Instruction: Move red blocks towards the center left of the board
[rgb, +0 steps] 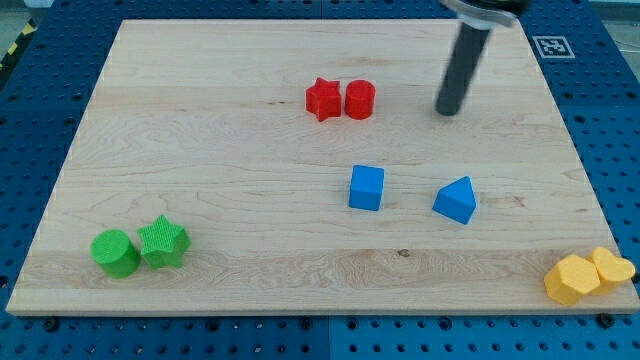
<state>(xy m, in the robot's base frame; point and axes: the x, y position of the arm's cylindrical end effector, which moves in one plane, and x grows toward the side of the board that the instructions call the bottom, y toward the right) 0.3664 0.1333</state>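
At lower left of the frame we see a green cylinder (115, 253) touching a green star (164, 242); mid-frame, a blue cube (366, 187) and blue wedge (456, 200) stand apart; two yellow blocks (589, 275) touch at lower right.

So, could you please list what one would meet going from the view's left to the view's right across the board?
Green cylinder → green star → red star → red cylinder, just before the blue cube → my tip, just before the blue triangular block → two yellow blocks, then.

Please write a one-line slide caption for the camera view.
My tip stands right of the red cylinder, which is close to the red star.
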